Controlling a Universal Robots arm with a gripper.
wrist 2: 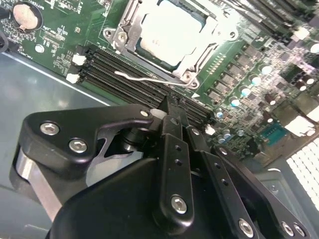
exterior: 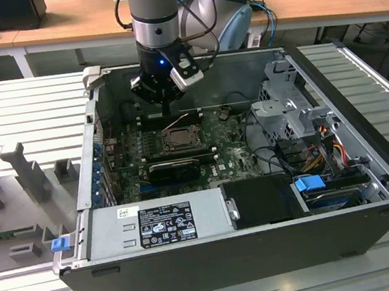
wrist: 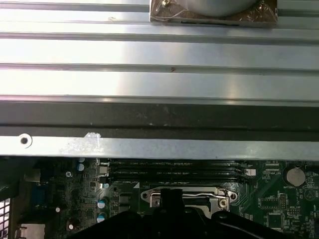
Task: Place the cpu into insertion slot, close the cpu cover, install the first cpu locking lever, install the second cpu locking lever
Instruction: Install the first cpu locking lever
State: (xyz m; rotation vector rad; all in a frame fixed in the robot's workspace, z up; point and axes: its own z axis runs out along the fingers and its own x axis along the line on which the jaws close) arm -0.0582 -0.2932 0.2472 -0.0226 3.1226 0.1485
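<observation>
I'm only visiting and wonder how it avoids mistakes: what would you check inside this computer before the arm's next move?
1. Cpu lying flat in its place: ok.
2. Cpu cover down around the cpu: ok.
3. Wire locking lever along the cover's edge hooked down: cannot tell.
4. Pincer shut and carrying nothing: ok.
5. Pincer tip touching the wire locking lever: cannot tell; it is close above it.

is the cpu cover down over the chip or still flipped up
Down. In the second wrist view the cpu cover lies flat around the cpu; a wire lever alongside looks loose. The gripper hovers nearby, shut.
</observation>
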